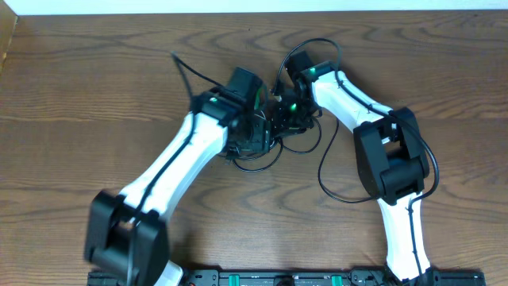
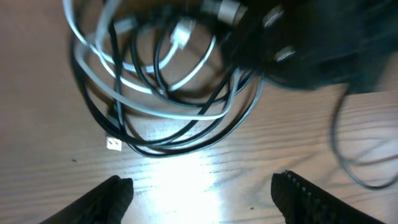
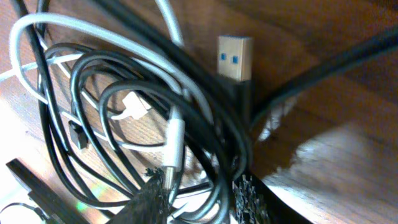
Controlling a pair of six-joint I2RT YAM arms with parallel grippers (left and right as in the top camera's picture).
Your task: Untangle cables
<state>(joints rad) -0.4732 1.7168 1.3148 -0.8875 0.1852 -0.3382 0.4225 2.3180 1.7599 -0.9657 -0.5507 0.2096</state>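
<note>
Cables lie in 1 knotted heap mid-table, approx. between the 2 wrists: several black loops w/ a white cord wound thru them, all resting on the wooden table. We see the left gripper hovering just short of the heap, jaws wide apart w/ only bare wood between them, touching nothing. The right gripper sits in the tangle from the opposite side. Its jaws stand partly apart w/ black strands running thru the gap, but we can't tell whether they pinch those strands or merely straddle them. Near its fingers we note 3 ends: a USB plug w/ blue insert lying over the black loops, a silver barrel plug pointing twd the jaws, and a small white connector inside the coils. From overhead both wrists cover most of the heap, so only a few loops show below them. The right arm's thick black wire arches above the arm.
</note>
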